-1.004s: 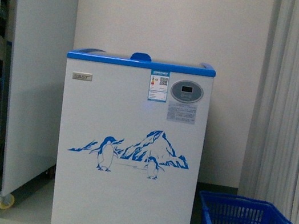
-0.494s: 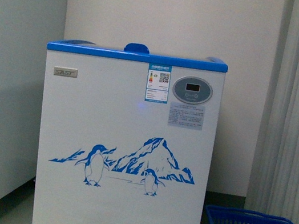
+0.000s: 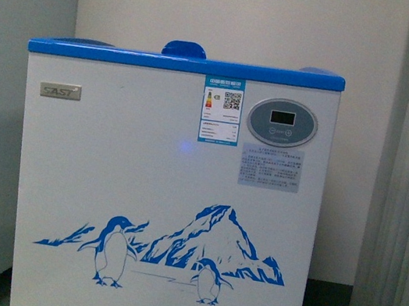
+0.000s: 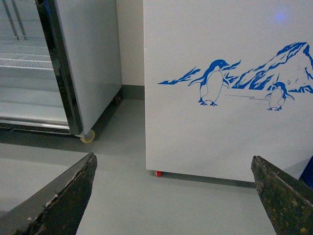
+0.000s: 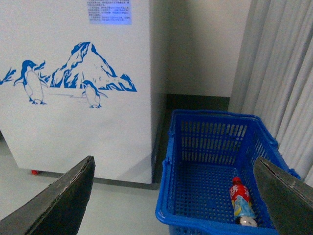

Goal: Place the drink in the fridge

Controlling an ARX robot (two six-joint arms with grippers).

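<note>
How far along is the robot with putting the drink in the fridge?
Done: nothing beyond facing the fridge up close. In hand: nothing; both arms' jaws stand open and empty. Left: nearly everything. The drink bottle lies in the blue basket on the floor beside the fridge, so it must be grasped, the fridge top opened if shut, and the bottle put inside.

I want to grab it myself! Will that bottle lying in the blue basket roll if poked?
Probably: the bottle is round and lies on its side, so it may roll along the basket floor. It looks plastic, so likely light and slightly squashy.
</note>
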